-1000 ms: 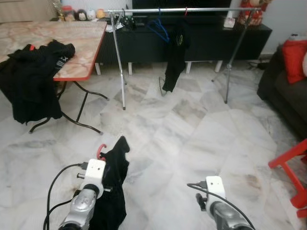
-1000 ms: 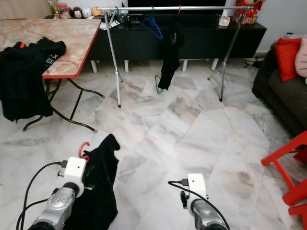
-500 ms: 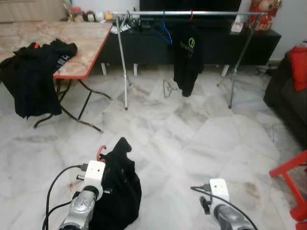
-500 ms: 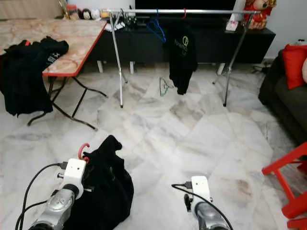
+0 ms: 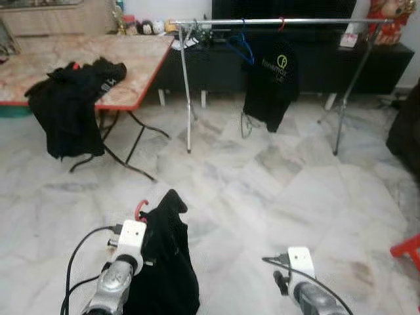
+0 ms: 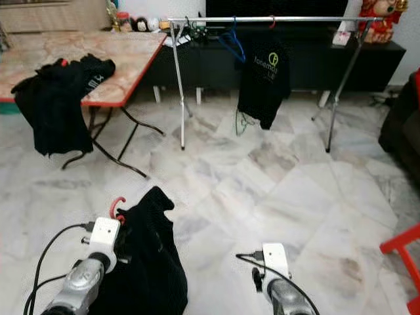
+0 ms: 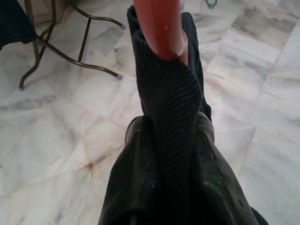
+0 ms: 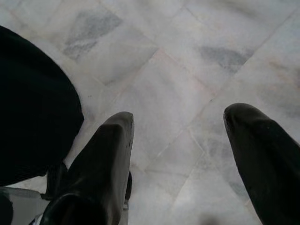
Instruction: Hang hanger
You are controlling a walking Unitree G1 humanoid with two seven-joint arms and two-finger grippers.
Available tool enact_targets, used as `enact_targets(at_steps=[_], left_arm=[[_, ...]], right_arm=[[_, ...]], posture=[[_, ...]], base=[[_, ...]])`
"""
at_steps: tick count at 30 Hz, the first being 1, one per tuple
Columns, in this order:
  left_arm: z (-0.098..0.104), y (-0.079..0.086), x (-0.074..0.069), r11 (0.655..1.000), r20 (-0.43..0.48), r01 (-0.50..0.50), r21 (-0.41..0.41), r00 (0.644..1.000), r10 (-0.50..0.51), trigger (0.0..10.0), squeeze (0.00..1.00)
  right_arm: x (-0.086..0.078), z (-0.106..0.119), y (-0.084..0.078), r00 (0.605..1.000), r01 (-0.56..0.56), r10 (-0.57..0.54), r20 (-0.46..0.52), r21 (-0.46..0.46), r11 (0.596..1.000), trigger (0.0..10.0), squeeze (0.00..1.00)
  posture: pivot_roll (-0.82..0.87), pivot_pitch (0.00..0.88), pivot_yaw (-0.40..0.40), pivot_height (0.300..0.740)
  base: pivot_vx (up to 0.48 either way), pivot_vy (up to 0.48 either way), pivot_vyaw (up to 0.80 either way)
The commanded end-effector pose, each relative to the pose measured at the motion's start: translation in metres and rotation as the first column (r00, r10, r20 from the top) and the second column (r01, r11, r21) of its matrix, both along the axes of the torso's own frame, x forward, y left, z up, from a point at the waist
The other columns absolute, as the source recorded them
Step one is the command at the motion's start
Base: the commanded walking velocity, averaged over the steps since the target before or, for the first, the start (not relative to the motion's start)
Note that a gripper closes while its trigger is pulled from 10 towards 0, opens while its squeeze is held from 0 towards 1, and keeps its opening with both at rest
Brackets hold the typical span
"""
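Note:
My left gripper (image 7: pixel 171 124) is shut on the neck of a red hanger (image 7: pixel 159 26) that carries a black garment (image 5: pixel 167 262). The garment drapes over its fingers and hangs low at the bottom left of the eye views, with the red hook (image 5: pixel 139 209) sticking up. A silver clothes rail (image 5: pixel 282 21) stands across the room ahead. On it hang a black T-shirt (image 5: pixel 272 79) and a bare blue hanger (image 5: pixel 241 49). My right gripper (image 8: pixel 180 140) is open over bare marble floor, holding nothing.
A folding table (image 5: pixel 131 62) at the left carries a heap of black clothes (image 5: pixel 69 105). A green hanger (image 5: pixel 245 125) lies on the floor under the rail. A dark sofa (image 5: pixel 408 128) and a red chair (image 5: pixel 408 248) flank the right side. A black bench (image 5: pixel 315 65) stands behind the rail.
The whole view has shifted, so the camera moved; the rail and table now sit further right in frame. The black garment in my left gripper has swung a little. Both arms have moved a little too.

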State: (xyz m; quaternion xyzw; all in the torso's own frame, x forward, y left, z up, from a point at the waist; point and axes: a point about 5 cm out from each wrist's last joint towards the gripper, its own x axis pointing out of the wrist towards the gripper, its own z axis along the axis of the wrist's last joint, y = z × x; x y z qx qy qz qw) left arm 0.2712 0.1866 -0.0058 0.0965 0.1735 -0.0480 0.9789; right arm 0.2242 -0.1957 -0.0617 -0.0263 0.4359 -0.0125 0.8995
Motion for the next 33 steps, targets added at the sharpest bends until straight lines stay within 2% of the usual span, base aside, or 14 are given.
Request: enact_targets(at_steps=[1,21,33], left_arm=[[0.005,0.003,0.005,1.000,0.025,-0.009,0.001,1.000,0.009,10.0,0.00],[0.003,0.003,0.001,1.000,0.020,0.001,0.002,1.000,-0.001,10.0,0.00],[0.002,0.004,0.000,1.000,0.012,0.004,0.008,1.000,-0.004,10.0,0.00]], right_arm=[[0.002,0.001,0.002,1.000,0.004,-0.004,0.006,0.011,1.000,10.0,0.00],[0.005,0.002,0.012,1.000,-0.010,0.010,0.012,0.005,1.000,10.0,0.00],[0.001,0.001,-0.001,1.000,-0.002,0.002,0.004,-0.004,1.000,10.0,0.00]], posture=[[-0.10,0.000,-0.033,0.740],[-0.10,0.000,-0.023,0.740],[-0.09,0.000,-0.021,0.740]], base=[[0.371,0.000,-0.60],[0.390,0.000,-0.02],[0.401,0.000,0.00]])
